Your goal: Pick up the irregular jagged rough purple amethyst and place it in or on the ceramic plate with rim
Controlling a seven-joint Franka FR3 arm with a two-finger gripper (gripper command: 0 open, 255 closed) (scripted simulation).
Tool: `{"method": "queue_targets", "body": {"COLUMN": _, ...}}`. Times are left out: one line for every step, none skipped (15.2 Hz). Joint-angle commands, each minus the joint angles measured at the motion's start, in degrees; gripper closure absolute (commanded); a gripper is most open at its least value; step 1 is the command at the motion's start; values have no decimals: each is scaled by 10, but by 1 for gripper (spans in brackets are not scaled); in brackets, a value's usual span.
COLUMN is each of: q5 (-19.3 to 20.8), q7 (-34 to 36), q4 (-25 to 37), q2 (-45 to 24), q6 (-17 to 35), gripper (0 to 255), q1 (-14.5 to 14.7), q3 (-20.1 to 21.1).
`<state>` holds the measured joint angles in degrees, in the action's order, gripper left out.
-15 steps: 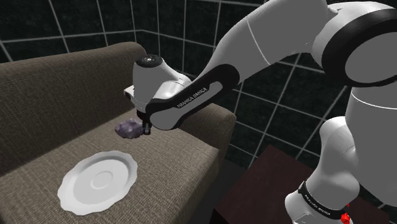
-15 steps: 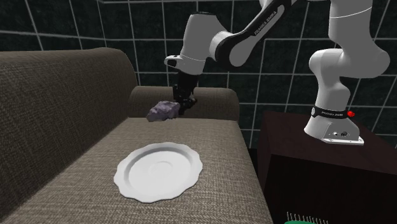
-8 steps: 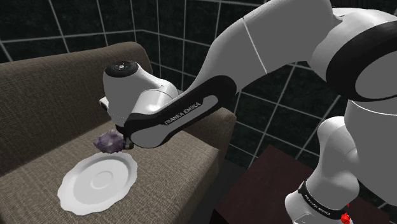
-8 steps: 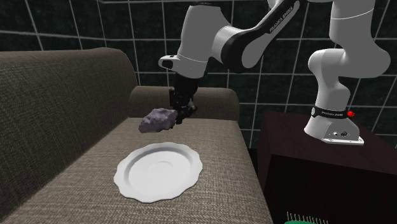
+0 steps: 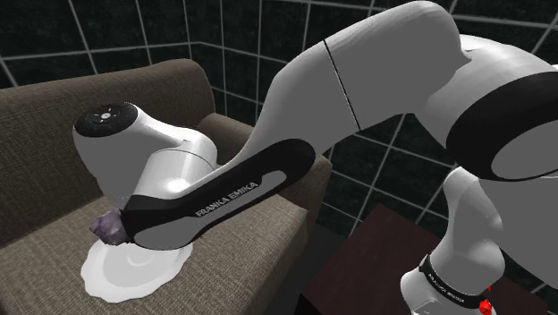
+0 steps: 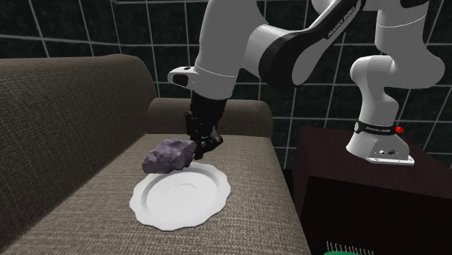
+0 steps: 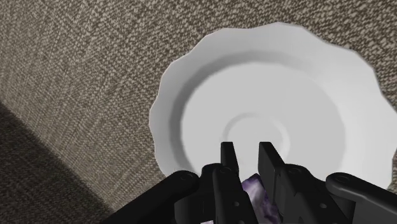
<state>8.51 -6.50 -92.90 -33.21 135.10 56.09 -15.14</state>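
A rough, jagged purple amethyst (image 6: 169, 155) hangs in the air just over the far rim of a white scalloped plate (image 6: 181, 195), with my black gripper (image 6: 197, 147) shut on its end. In the shoulder view the arm covers only part of the stone (image 5: 109, 227), and the plate (image 5: 125, 267) lies on the couch seat under it. From the wrist camera the two fingers (image 7: 230, 159) clasp a sliver of purple stone (image 7: 256, 189), and the plate (image 7: 273, 102) spreads below, its centre ring just past the fingertips.
The plate rests on a brown woven couch seat (image 6: 87, 210), with the backrest (image 6: 65, 109) on the second exterior view's left and an armrest (image 6: 239, 116) behind. My dark stand (image 6: 362, 188) sits beside the couch. Dark gridded walls surround the scene.
The arm has swung from beside the armrest toward the plate, carrying the amethyst lower and forward until it hangs over the plate's rim. The grip has stayed shut.
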Motion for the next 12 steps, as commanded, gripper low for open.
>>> {"method": "queue_targets", "body": {"q5": 0, "q7": 7, "q4": 4, "q2": -10, "q6": 5, "gripper": 255, "q1": 3, "q3": 1}}
{"method": "queue_targets", "body": {"q5": 0, "q7": 8, "q4": 3, "q2": -14, "q6": 10, "gripper": 255, "q1": 3, "q3": 1}}
{"method": "queue_targets", "body": {"q5": 0, "q7": 9, "q4": 1, "q2": -19, "q6": 16, "gripper": 255, "q1": 2, "q3": 2}}
{"method": "queue_targets", "body": {"q5": 0, "q7": 10, "q4": 0, "q2": -23, "q6": 21, "gripper": 255, "q1": 2, "q3": 2}}
{"method": "queue_targets", "body": {"q5": -1, "q7": 11, "q4": -1, "q2": -27, "q6": 26, "gripper": 255, "q1": 2, "q3": 2}}
{"method": "queue_targets", "body": {"q5": -1, "q7": 12, "q4": -2, "q2": -32, "q6": 32, "gripper": 255, "q1": 1, "q3": 2}}
{"method": "queue_targets", "body": {"q5": -1, "q7": 13, "q4": -2, "q2": -37, "q6": 37, "gripper": 255, "q1": 1, "q3": 3}}
{"method": "queue_targets", "body": {"q5": -1, "q7": 14, "q4": -3, "q2": -41, "q6": 42, "gripper": 255, "q1": 1, "q3": 3}}
{"method": "queue_targets", "body": {"q5": -1, "q7": 15, "q4": -4, "q2": -46, "q6": 47, "gripper": 255, "q1": 0, "q3": 3}}
{"method": "queue_targets", "body": {"q5": -2, "q7": 16, "q4": -4, "q2": -51, "q6": 52, "gripper": 255, "q1": 0, "q3": 3}}
{"method": "queue_targets", "body": {"q5": -2, "q7": 17, "q4": -4, "q2": -56, "q6": 57, "gripper": 255, "q1": 0, "q3": 4}}
{"method": "queue_targets", "body": {"q5": -2, "q7": 19, "q4": -4, "q2": -62, "q6": 63, "gripper": 255, "q1": -1, "q3": 4}}
